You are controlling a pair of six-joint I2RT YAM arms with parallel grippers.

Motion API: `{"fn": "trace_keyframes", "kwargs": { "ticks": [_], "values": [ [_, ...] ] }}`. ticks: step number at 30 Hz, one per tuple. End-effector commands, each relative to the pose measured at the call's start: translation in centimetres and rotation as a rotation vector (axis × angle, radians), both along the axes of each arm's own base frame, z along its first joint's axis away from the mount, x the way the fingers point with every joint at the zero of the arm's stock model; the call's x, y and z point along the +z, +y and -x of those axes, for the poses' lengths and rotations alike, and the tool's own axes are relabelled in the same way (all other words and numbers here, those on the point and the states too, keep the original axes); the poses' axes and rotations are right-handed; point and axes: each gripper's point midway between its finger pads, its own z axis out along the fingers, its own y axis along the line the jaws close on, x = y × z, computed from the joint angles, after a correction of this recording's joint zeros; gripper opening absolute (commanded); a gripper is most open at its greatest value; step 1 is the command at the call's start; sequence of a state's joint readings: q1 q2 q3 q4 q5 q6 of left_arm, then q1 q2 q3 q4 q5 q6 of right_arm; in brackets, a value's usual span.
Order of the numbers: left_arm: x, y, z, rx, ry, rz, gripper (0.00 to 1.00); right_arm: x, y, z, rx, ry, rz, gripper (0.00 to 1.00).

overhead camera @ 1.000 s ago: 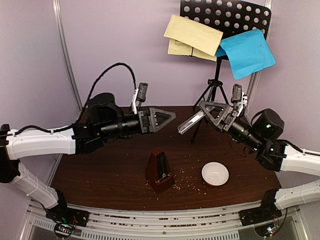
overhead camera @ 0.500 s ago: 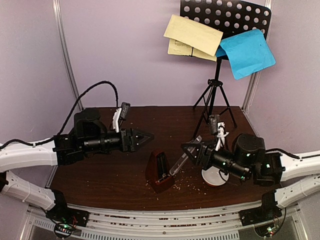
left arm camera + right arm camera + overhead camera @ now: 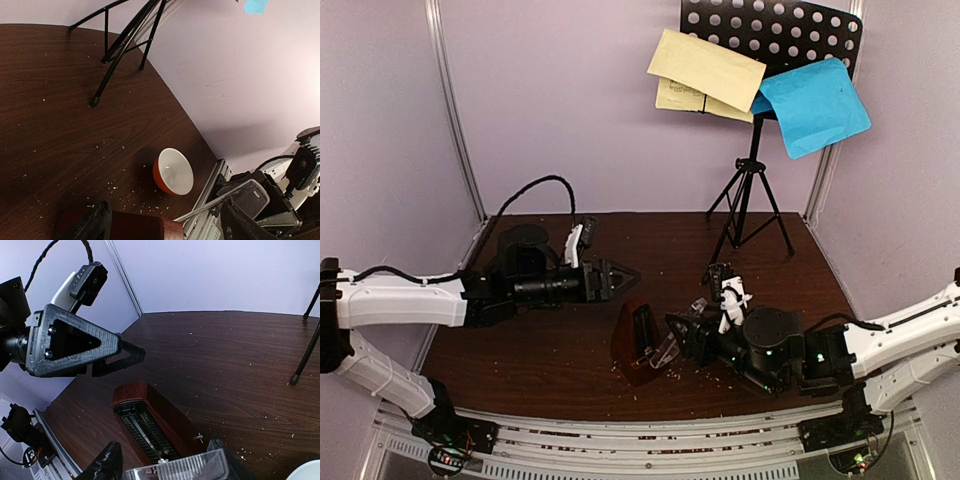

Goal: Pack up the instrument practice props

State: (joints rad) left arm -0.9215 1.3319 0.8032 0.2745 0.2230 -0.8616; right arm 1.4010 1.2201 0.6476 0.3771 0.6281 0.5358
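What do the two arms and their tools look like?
White link shells and black joint housings on both. Left arm has a black cable looping above it. Left tool: black triangular cut-out frame. Right tool: black, small green lights behind it, white camera bracket.

- metronome [image 3: 634, 338] — front centre of table [image 3: 520, 350], crumbs [image 3: 120, 182] around it
- metronome cover [image 3: 670, 348] just right of it, in right gripper [image 3: 675, 338]
- bowl [image 3: 172, 171] farther right
- music stand [image 3: 750, 190] back right — two sheets [image 3: 710, 70] side by side on its desk
- left gripper [image 3: 625, 273] behind-left of metronome, apart
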Motion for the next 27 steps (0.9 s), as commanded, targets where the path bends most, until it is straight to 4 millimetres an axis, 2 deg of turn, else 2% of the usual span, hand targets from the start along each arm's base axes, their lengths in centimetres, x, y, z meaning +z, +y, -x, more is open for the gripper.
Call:
{"fn": "trace_keyframes", "kwargs": {
  "ticks": [1,7,10,14,22,27],
  "values": [
    [2.0,-2.1,0.2,-0.091,-0.019,0.084,0.76,0.6,-0.7,-0.5,-0.055,-0.009,-0.062,0.52],
    [0.5,-2.1,0.1,-0.083,-0.002,0.054,0.65,0.1,-1.0,-0.5,-0.066,-0.014,-0.048,0.52],
    [-0.6,-2.1,0.0,-0.077,0.014,0.035,0.59,0.0,-0.6,-0.6,-0.062,-0.019,-0.046,0.52],
    [-1.1,-2.5,-0.1,-0.087,0.021,0.039,0.52,-0.4,0.2,-0.5,-0.040,-0.012,-0.045,0.52],
    [-2.0,-2.5,-0.2,-0.084,0.026,0.022,0.46,-0.4,1.0,-0.3,-0.024,-0.013,-0.068,0.52],
    [-2.8,-2.0,-0.5,-0.063,0.012,-0.034,0.42,0.3,1.5,-0.3,-0.013,-0.018,-0.070,0.52]
  ]
}}
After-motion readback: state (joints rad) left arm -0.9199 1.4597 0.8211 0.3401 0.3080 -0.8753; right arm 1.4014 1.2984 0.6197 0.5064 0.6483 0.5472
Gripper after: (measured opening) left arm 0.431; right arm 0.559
